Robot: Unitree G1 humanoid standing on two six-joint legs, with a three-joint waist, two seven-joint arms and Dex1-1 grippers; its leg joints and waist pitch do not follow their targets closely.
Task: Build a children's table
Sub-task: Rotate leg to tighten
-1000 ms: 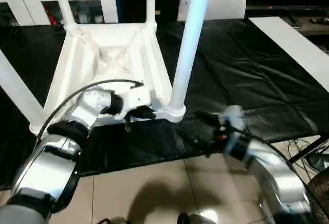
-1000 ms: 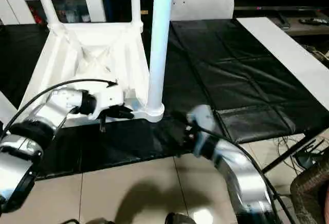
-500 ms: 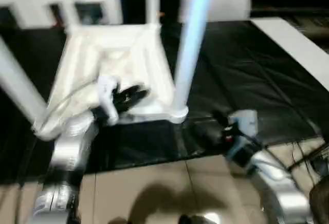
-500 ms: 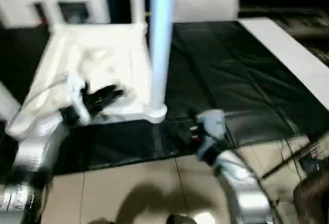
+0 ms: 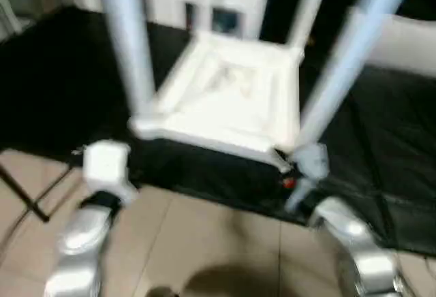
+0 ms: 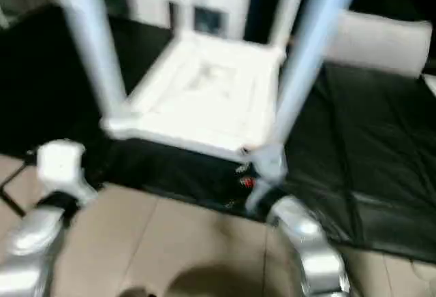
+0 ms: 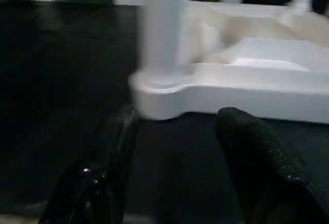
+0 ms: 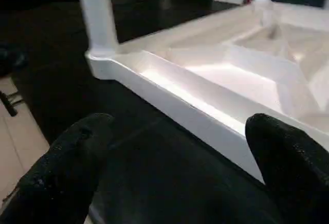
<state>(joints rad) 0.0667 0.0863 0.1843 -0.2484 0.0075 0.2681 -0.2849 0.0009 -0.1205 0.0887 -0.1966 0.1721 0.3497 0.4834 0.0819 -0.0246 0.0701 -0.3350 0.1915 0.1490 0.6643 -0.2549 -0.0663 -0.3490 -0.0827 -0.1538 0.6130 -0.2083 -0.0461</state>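
Nearest me, tiled floor and my two silver forearms. Left arm low on the left, over the tiles, its gripper past the mat edge. Left gripper: fingers spread, nothing between them, pointed at the tabletop's near-left corner but apart from it.

Right arm on the right, its wrist at the mat edge just below the tabletop's near-right corner. Right gripper: fingers wide apart, empty, facing the near rim; I see no contact.

Next out, black mat covering the work area. On it the tabletop lies upside down, ribbed underside up, near rim close to the mat's front edge.

Legs stand upright in the corner sockets: near-left leg, near-right leg, far-right leg. Left wrist view shows the near-left leg seated in its round socket. A fourth leg blurs into the background at the far-left corner; I can't tell how it sits.

Beyond, right: thin white panel behind the mat. Farthest: white cabinets.
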